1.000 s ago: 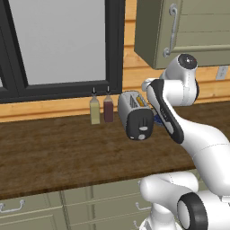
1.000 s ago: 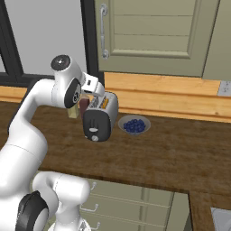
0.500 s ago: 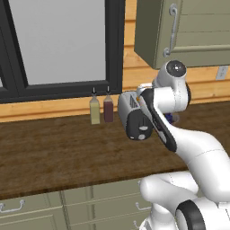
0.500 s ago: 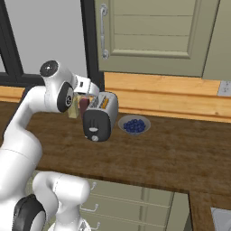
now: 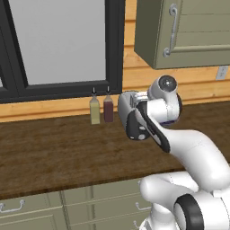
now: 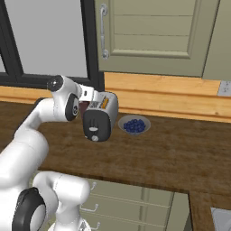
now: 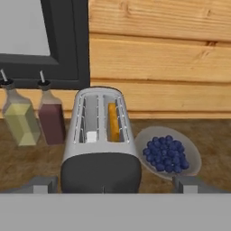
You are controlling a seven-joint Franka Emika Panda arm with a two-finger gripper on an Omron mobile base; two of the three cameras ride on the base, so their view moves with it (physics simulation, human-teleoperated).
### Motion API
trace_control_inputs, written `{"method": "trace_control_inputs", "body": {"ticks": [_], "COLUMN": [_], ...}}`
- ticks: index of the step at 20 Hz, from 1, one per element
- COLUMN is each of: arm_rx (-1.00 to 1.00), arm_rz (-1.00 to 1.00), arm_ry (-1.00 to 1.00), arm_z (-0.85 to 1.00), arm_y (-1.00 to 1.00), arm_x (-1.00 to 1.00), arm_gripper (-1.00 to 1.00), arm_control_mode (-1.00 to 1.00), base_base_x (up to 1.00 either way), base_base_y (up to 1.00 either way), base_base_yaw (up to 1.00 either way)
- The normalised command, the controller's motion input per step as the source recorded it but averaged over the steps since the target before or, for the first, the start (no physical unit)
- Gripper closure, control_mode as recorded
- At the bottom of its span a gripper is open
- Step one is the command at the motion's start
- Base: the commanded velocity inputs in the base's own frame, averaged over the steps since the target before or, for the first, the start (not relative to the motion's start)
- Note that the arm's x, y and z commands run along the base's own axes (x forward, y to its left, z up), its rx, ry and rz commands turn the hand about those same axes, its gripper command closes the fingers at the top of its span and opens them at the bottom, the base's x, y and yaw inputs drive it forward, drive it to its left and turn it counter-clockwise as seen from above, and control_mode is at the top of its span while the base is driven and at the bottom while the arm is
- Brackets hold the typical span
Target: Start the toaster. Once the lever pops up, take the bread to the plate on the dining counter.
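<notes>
One toaster (image 7: 100, 149) with two slots, and one slice of bread (image 7: 113, 122) standing in the right slot. Two bottles beside it: one yellowish bottle (image 7: 19, 115), one dark red bottle (image 7: 50, 115). One bowl (image 7: 168, 153) of blueberries. One window and one wall cupboard (image 6: 149, 36) above the worktop

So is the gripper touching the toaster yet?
Apart. In the hand view the open gripper has its fingertips spread wider than the toaster, with a gap showing between each tip and the toaster's sides.
</notes>
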Motion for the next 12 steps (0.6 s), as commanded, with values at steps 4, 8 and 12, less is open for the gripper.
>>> {"method": "trace_control_inputs", "body": {"ticks": [4,8,12], "arm_rx": [0.02,0.02,0.04], "arm_rz": [0.00,0.00,0.00], "arm_ry": [0.00,0.00,0.06], "arm_z": [-0.02,-0.04,-0.25], "arm_y": [-0.08,-0.04,-0.16], "arm_x": [0.73,0.68,0.20], "arm_gripper": [-1.00,-1.00,-1.00], "arm_control_mode": [-1.00,-1.00,-1.00], "base_base_x": [0.00,0.00,0.00], "base_base_y": [0.00,0.00,0.00], "base_base_yaw": [0.00,0.00,0.00]}}
